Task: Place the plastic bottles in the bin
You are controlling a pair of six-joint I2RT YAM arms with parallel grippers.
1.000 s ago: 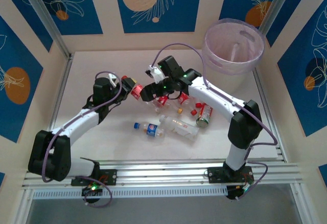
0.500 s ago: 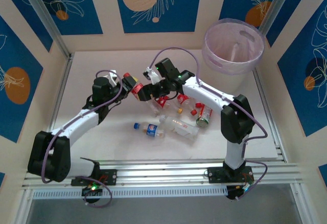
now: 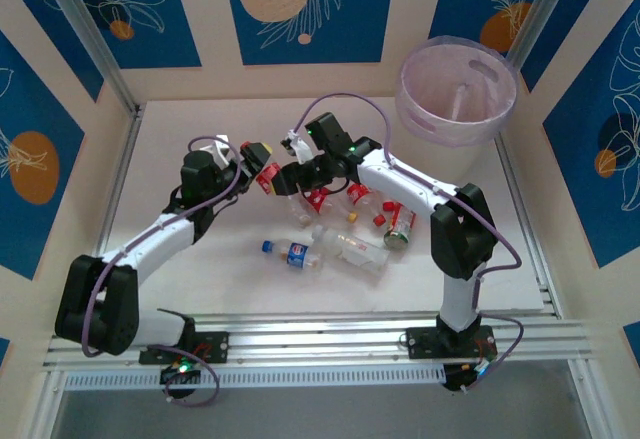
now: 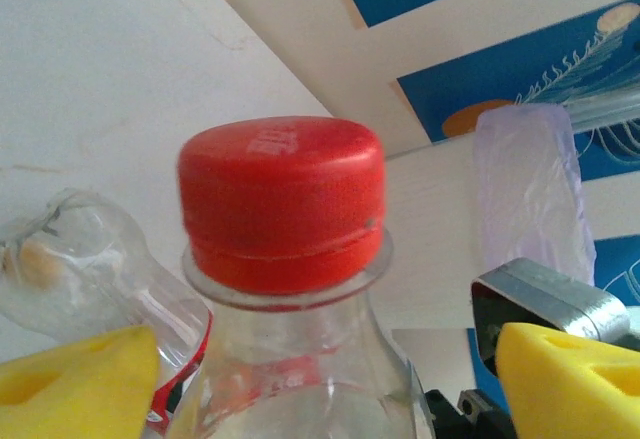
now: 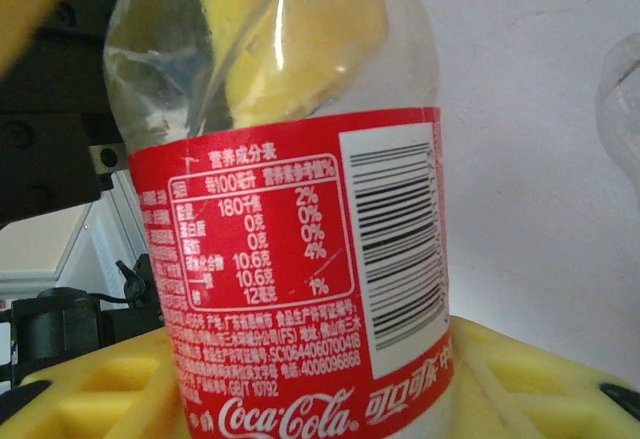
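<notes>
Left pincer: the black left pincer (image 3: 258, 162) stands wide. In its wrist view its yellow foam pads (image 4: 75, 384) sit either side of the bottle's neck, with a gap on each side.
Right pincer: the black right pincer (image 3: 288, 178) faces the left one, tip to tip, and is closed on the bottle's labelled body. Its yellow fingers (image 5: 520, 384) lie against both sides of the label.
Held bottle: a small clear plastic bottle with a red label and a red cap (image 3: 268, 176) is lifted above the desk between the two pincers, cap end toward the left one. The label carries white print and a barcode.
Bottles on the desk: a cluster of red-labelled clear bottles (image 3: 320, 197) lies just on the near side of the right pincer. Closer to the arm bases a clear bottle with a blue label and blue cap (image 3: 293, 251) lies on its side. Beside it is a crumpled clear bottle (image 3: 360, 252), and to the right a bottle showing red and green (image 3: 400, 227).
Bin: a large round translucent pale pink plastic tub with a thick rim (image 3: 452, 131) stands upright at the far right corner, well apart from both pincers.
Desk: a white desk (image 3: 330, 294) carries everything.
Surround: cream walls with blue panels (image 3: 300, 9) enclose it.
</notes>
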